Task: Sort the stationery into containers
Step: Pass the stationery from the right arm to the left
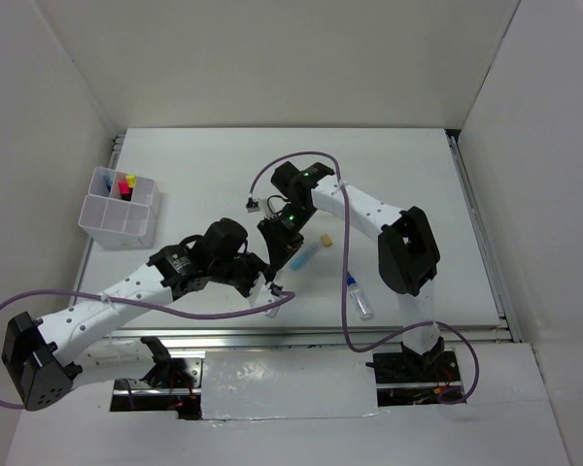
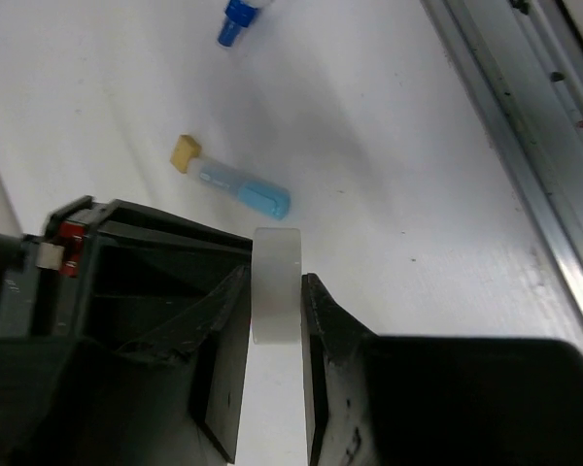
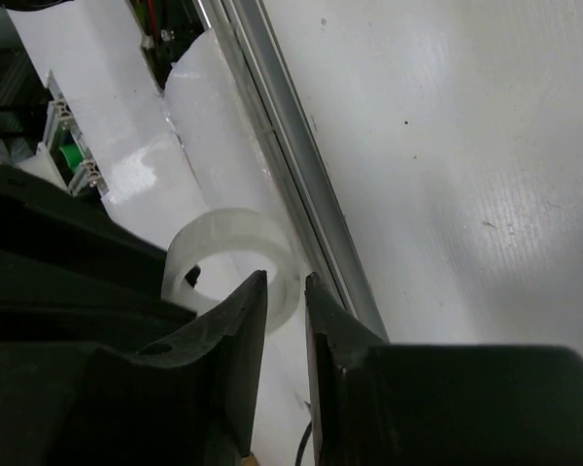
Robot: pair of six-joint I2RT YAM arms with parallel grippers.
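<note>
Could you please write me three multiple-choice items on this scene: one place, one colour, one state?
1. Where is the box?
A. on the table's left side
B. on its right side
C. between the arms
2. What sticks up from the box?
A. two green caps
B. a pink cap and a yellow cap
C. one orange cap
3. How is the tape ring?
A. flat on the table
B. in the box
C. pinched between the left fingers
Answers: A, it stands by the left edge; B, both colours show above the rim; C, both fingers touch it.
</note>
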